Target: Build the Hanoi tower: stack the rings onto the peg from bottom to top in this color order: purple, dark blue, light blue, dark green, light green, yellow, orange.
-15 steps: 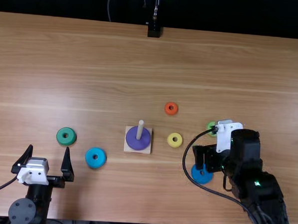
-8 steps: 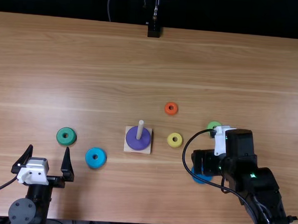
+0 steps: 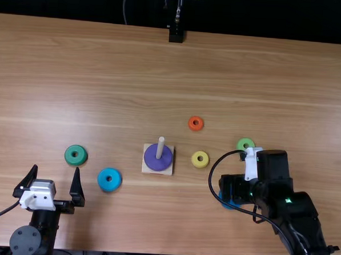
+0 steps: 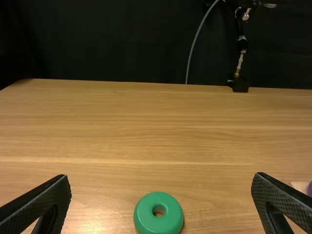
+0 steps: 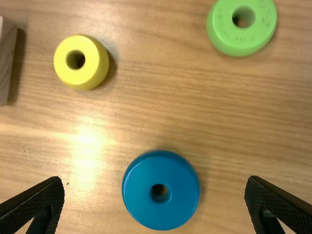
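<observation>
Presumably, the right pincer [image 5: 154,181] hangs open over the dark blue ring [image 5: 161,214], since that goes next atop the purple ring [image 3: 151,161].

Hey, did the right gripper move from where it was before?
Yes, a bit toward the table's near edge. In the top view, the right gripper has slid away from the light green ring, covering more of the dark blue ring.

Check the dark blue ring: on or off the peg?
Off. The dark blue ring lies on the table; the peg holds only the purple ring.
</observation>
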You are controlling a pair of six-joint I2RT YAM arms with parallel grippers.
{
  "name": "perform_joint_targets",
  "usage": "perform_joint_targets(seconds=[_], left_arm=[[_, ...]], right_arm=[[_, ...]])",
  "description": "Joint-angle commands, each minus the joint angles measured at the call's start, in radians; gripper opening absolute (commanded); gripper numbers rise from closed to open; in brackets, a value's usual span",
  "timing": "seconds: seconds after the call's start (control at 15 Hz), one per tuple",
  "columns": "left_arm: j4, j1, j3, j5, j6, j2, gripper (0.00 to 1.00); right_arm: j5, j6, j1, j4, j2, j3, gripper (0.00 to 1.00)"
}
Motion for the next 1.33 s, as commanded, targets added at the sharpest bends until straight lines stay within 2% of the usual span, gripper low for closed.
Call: perform_joint_targets(seconds=[0.0, 0.4, 0.67, 1.27], left_arm=[[-0.018, 0.008, -0.022, -0.006, 0.002, -0.011, 1.00], [-0.018, 0.008, -0.022, -0.006, 0.002, -0.011, 1.00], [-0.018, 0.008, -0.022, -0.006, 0.002, -0.011, 1.00], [-0.018, 0.008, -0.022, -0.006, 0.002, -0.011, 1.00]], right_arm=[[0.005, 0.013, 0.009, 0.001, -0.003, -0.028, 1.00], [0.003, 0.016, 0.095, 0.005, -0.002, -0.106, 1.00], [0.012, 0.015, 0.093, 0.018, -0.002, -0.111, 1.00], [0.012, 0.015, 0.089, 0.110, 0.066, -0.137, 1.00]])
